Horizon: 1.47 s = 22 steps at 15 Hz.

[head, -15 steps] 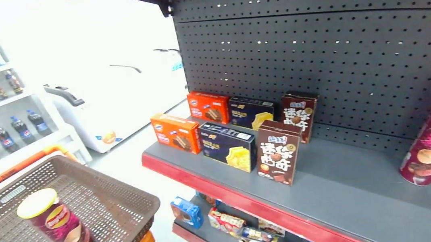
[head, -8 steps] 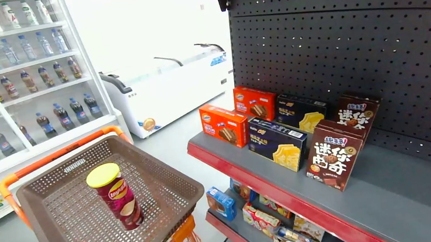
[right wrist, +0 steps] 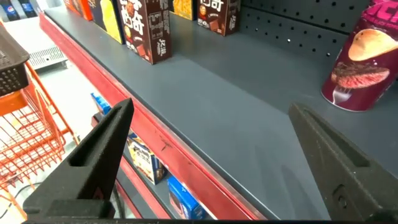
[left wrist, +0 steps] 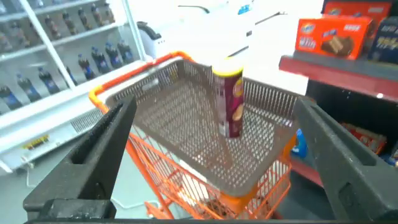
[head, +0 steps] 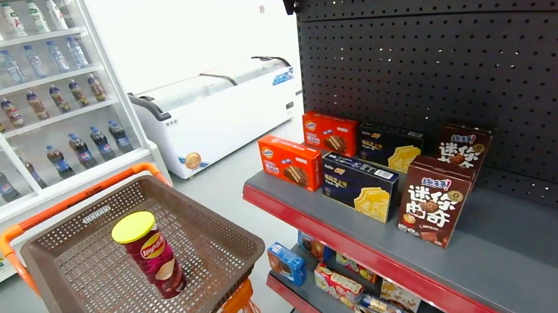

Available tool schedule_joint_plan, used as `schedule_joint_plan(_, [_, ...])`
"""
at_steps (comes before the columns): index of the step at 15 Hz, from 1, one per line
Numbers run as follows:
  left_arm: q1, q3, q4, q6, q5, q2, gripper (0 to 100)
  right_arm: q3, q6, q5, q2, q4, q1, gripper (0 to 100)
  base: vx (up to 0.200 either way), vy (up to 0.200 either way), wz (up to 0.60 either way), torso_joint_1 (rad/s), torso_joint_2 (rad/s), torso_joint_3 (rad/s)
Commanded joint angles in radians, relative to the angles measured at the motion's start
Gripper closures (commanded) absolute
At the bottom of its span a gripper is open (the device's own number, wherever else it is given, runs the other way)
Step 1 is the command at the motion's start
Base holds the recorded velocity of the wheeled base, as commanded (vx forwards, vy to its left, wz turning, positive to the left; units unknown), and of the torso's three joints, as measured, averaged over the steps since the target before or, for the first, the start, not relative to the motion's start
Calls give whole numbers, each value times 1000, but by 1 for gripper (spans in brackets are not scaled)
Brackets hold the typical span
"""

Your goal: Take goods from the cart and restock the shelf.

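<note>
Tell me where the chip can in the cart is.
The chip can stands upright in the brown cart basket, at the left of the head view, apart from its walls and left of the red-edged shelf.

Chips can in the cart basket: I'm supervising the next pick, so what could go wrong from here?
The chips can stands upright and alone in the basket; a glancing touch from the open left tool could topple it. Lifted too low, it may catch the basket's rim on the way to the shelf. Placed near the brown boxes, it might knock one over.
</note>
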Motion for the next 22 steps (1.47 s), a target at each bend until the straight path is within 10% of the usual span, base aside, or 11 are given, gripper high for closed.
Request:
schedule_joint_plan(1, [-6,-333,44,15,-22,473,0,0,-1,1,0,-1,0,0,0,0,0,0,0,0])
schedule_joint_plan(6, [7,-414,42,-28,133,851,0,0,0,1,0,-1,0,0,0,0,0,0,0,0])
schedule_joint_plan(7, [87,-418,16,-56,101,930,0,0,-1,1,0,-1,0,0,0,0,0,0,0,0])
schedule_joint_plan(10, [241,-349,-53,2,-352,1021,0,0,-1,1,0,-1,0,0,0,0,0,0,0,0])
schedule_joint_plan(13, [276,-125,-302,84,-490,1056,0,0,-1,1,0,-1,0,0,0,0,0,0,0,0])
schedule_joint_plan(17, [280,210,-802,78,-510,1190,0,0,0,1,0,1,0,0,0,0,0,0,0,0])
schedule_joint_plan(22, [282,256,-1155,75,-504,1417,0,0,-1,1,0,-1,0,0,0,0,0,0,0,0])
